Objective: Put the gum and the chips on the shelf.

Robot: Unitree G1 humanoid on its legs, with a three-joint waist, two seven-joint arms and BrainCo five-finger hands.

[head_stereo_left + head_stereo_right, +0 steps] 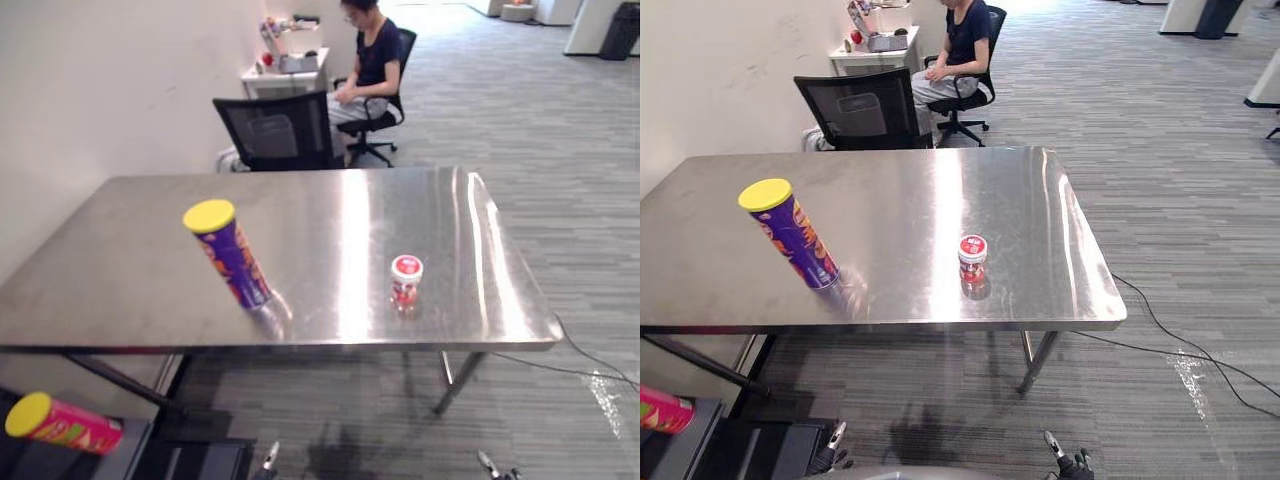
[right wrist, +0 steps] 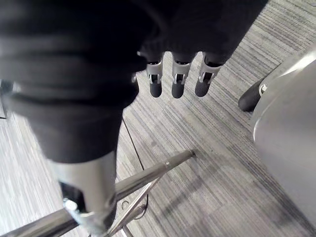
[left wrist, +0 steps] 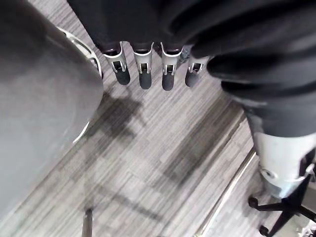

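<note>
A purple chips can with a yellow lid stands on the steel table, left of centre. A small gum jar with a red lid stands to its right. A pink chips can with a yellow lid lies on a low dark shelf below the table's left end. Both hands hang below the table's front edge, over the carpet. My left hand has straight fingers and holds nothing. My right hand is the same, near a table leg.
A black mesh office chair stands behind the table's far edge. Beyond it a person sits at a small white desk. A wall runs along the left. Grey carpet stretches out to the right.
</note>
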